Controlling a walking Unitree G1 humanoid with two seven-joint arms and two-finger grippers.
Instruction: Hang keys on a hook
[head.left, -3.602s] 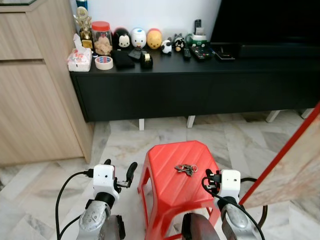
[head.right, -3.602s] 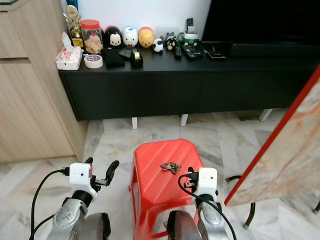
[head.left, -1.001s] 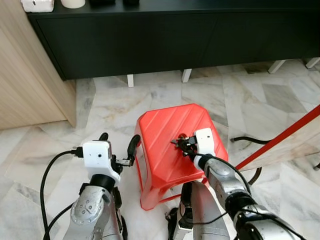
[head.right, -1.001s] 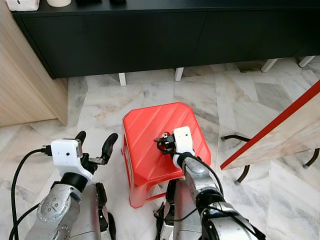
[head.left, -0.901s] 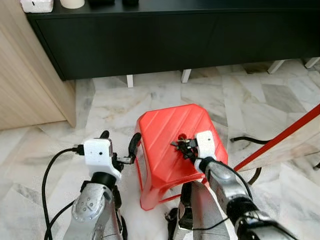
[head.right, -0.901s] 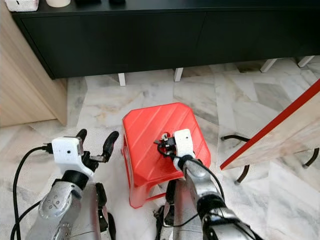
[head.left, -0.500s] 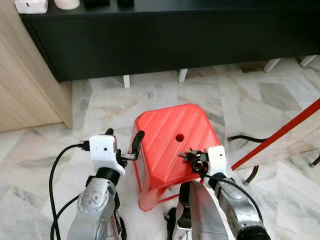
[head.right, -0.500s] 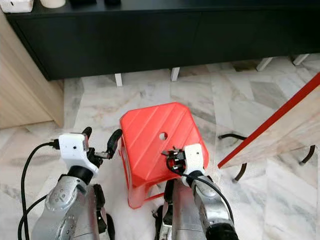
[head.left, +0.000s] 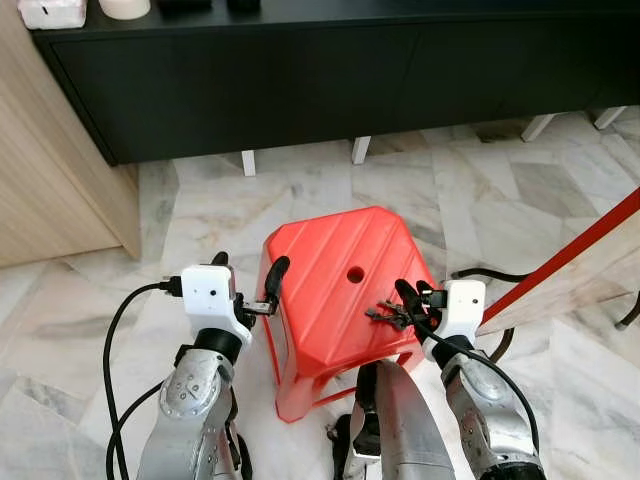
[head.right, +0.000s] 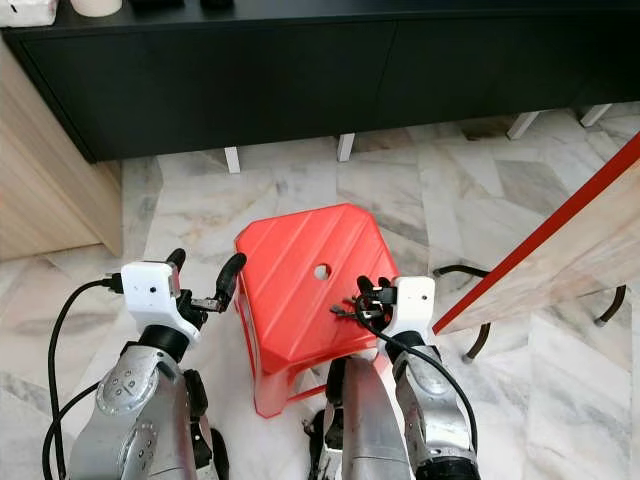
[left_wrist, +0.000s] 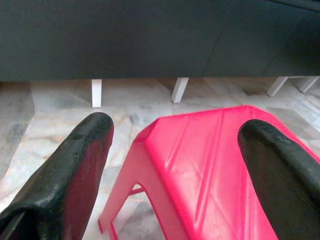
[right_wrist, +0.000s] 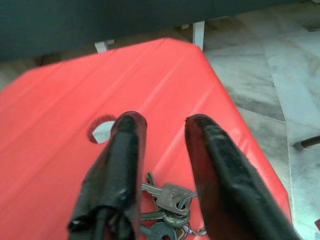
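Note:
A bunch of keys (head.left: 383, 314) hangs from my right gripper (head.left: 405, 300), which is shut on the keys just above the near right edge of a red plastic stool (head.left: 320, 260). In the right wrist view the keys (right_wrist: 167, 207) sit low between the two black fingers (right_wrist: 125, 150), over the stool top. A round hole (head.left: 355, 273) marks the stool's middle. My left gripper (head.left: 248, 268) stays open beside the stool's left edge, holding nothing. No hook can be made out.
A long black cabinet (head.left: 300, 70) on white feet runs along the back. A wooden cupboard (head.left: 50, 170) stands at the left. A red-edged board (head.left: 570, 280) leans at the right, with black tubular legs on the marble floor beneath it.
My right gripper has drawn back from the stool's middle to its near right edge, carrying the keys and uncovering the hole. The left arm has shifted slightly towards the stool.

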